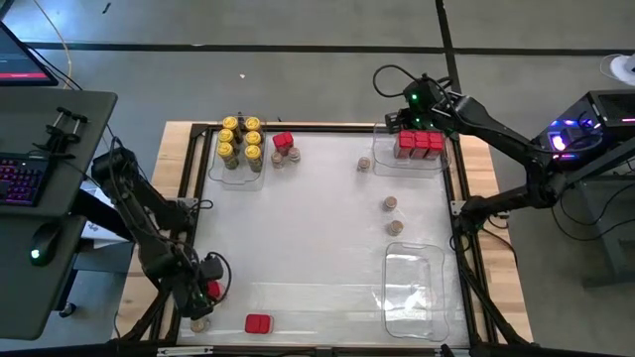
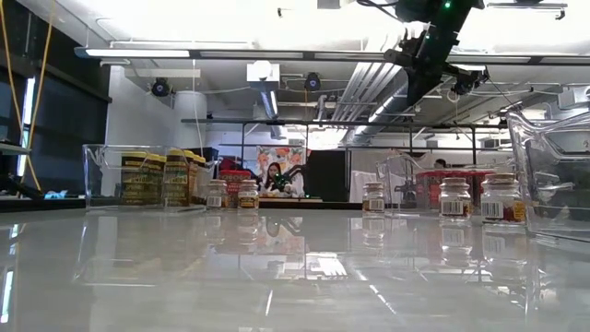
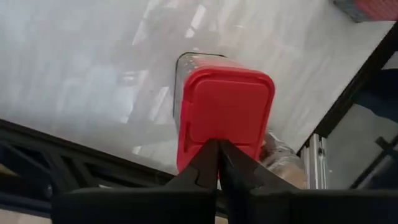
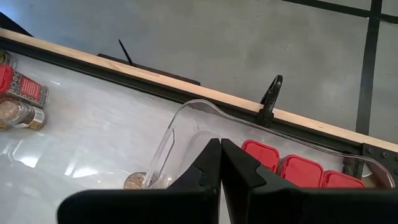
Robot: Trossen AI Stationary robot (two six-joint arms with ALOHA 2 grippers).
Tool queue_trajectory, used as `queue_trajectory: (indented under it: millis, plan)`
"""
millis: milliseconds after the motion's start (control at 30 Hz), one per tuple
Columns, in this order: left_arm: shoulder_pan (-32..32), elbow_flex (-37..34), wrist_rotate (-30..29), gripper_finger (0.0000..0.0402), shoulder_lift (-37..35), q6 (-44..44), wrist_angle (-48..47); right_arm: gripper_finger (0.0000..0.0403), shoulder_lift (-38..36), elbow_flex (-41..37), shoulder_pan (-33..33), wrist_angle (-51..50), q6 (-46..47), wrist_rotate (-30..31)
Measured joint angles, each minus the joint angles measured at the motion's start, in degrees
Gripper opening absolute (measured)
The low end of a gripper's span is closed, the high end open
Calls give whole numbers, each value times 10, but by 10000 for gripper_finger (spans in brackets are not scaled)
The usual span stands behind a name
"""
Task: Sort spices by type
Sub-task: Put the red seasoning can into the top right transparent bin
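The floor around the table is grey concrete with dark lines. Beside the table's left edge stands a dark desk with a keyboard and a mouse. Long ceiling lights and pipes run overhead.

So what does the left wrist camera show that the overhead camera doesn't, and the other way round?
Only the left wrist view: the left gripper shut, fingertips meeting at the edge of a red box's lid. Only the high view: yellow-lidded jars in a tray, red boxes under the right gripper, and an empty tray. Both: that red box, the white tabletop.
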Motion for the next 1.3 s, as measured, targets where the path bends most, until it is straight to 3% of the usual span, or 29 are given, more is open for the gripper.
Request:
queue_trajectory:
  millis: [167, 300, 500, 633, 800, 967, 1167, 1300]
  plan:
    - [24, -15, 1, 0, 0, 42, 4, 0, 0, 0, 0, 0, 0, 0]
    - [84, -15, -47, 0, 0, 131, 9, 0, 0, 0, 0, 0, 4, -12]
    - [221, -20, -162, 0, 2, 330, 15, 0, 0, 0, 0, 0, 5, -17]
    - [346, -51, -199, 0, 2, 485, 122, 0, 0, 0, 0, 0, 11, -30]
    - [498, -79, -178, 0, 31, 659, 324, 0, 0, 0, 0, 0, 20, -47]
    - [591, -77, -92, 0, 104, 751, 493, 0, 0, 0, 0, 1, 15, -84]
    - [610, -10, -55, 0, 195, 850, 531, 0, 0, 0, 9, 48, -45, -191]
    - [618, 41, -52, 0, 193, 887, 504, 0, 0, 0, 36, 117, -60, -298]
